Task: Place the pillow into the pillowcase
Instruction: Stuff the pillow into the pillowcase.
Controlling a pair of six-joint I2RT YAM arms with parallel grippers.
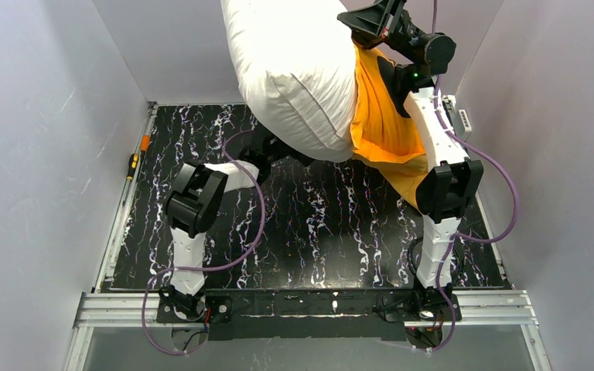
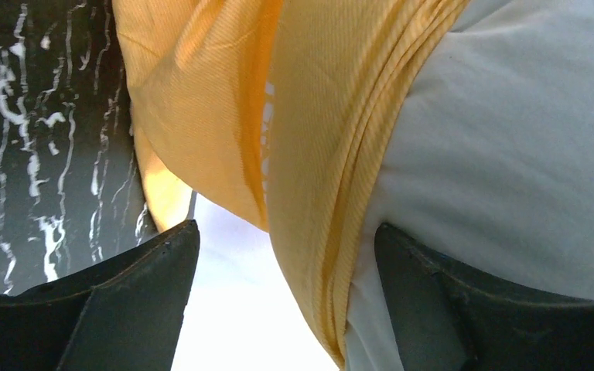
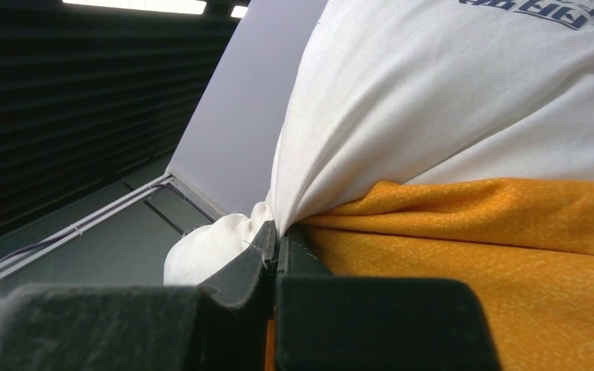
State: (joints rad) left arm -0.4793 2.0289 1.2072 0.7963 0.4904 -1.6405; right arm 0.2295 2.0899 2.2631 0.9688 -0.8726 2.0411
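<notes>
Where the pillow (image 1: 294,77) hangs in the upper centre of the top view, its long axis is seen running from the top edge down and a bit rightward. The rounded lower end is held over the table (image 1: 317,224), and the upper end is cut off by the frame. It is plump and off-white, creased, w/ a seam near its lower edge. The pillowcase (image 1: 383,116), bright orange, is draped against the pillow's right side, upper right of centre. White lettering is glimpsed on it in the left wrist view. The right gripper (image 3: 278,243) is clamped tight on a bunched pillow corner; the orange cloth lies against one finger, possibly caught too. The left gripper (image 2: 286,236) is spread wide, w/ the case's hem and pillow fabric between its fingers, not pinched.
</notes>
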